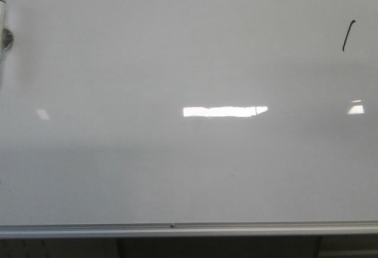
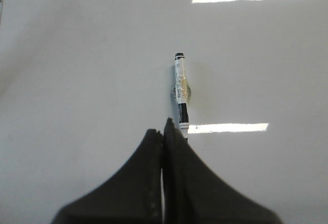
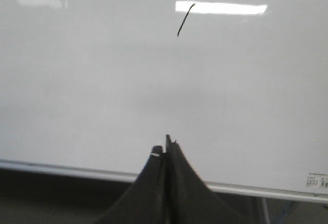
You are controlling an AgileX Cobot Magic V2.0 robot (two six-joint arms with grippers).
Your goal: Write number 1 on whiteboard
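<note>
The left end effector (image 2: 163, 131) has its two dark fingers pressed together with nothing between them; a marker (image 2: 181, 92) is on the whiteboard (image 2: 77, 55) just beyond the fingertips, and contact between the two cannot be confirmed. The right end effector (image 3: 165, 144) is likewise closed and empty, positioned in front of the board near its framed edge. The whiteboard (image 1: 177, 51) stands upright, with its silver aluminium frame (image 1: 177, 228) along the bottom edge. The number 1 (image 1: 348, 35) is a short, thin black stroke, nearly upright and slightly curved, located near the upper right corner. The marker (image 1: 3, 28) appears at the left edge, toward the top.
</note>
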